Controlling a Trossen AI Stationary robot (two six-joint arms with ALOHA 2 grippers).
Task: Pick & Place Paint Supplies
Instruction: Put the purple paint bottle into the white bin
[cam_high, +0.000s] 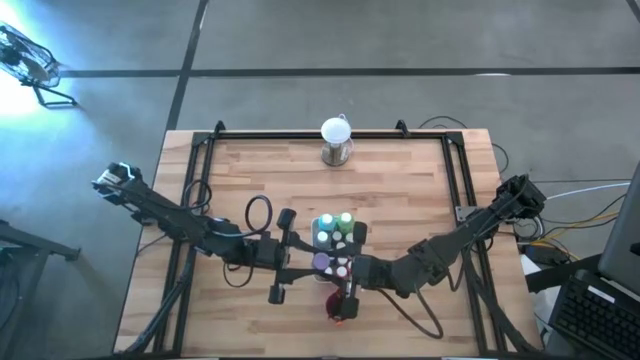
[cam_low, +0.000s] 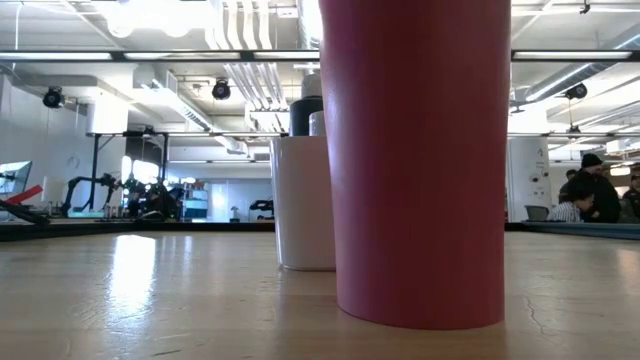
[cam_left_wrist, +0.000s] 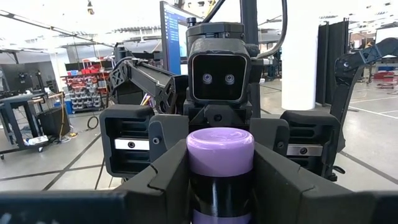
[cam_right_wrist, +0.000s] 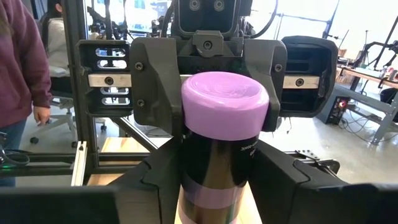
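A dark paint bottle with a purple base is held upside down in the air above the white tray (cam_high: 318, 228), which holds several small bottles. My left gripper (cam_high: 304, 258) comes from the table's left and my right gripper (cam_high: 342, 268) from the right. Both are shut on this bottle and face each other. The bottle fills the left wrist view (cam_left_wrist: 221, 168) and the right wrist view (cam_right_wrist: 221, 149). The dark red cup (cam_high: 341, 305) stands upright on the table near the front edge, beside the tray. My left gripper pinches the bottle near its purple base (cam_right_wrist: 189, 109), one finger (cam_right_wrist: 155, 93) on each side. The fingers come about level from the table's left. The bottle is upside down, lifted clear. My right gripper pinches the bottle's dark body below the upturned base between its two fingers (cam_right_wrist: 155, 183). They come level from the table's right, under the left gripper's fingers. The bottle stays upside down and clear of the tray.
A white globe on a metal base (cam_high: 336, 138) stands at the table's far edge. In the low view the red cup (cam_low: 420, 160) fills the front, with the tray (cam_low: 305, 205) behind it. A person in a maroon sleeve (cam_right_wrist: 22, 62) stands beyond the table.
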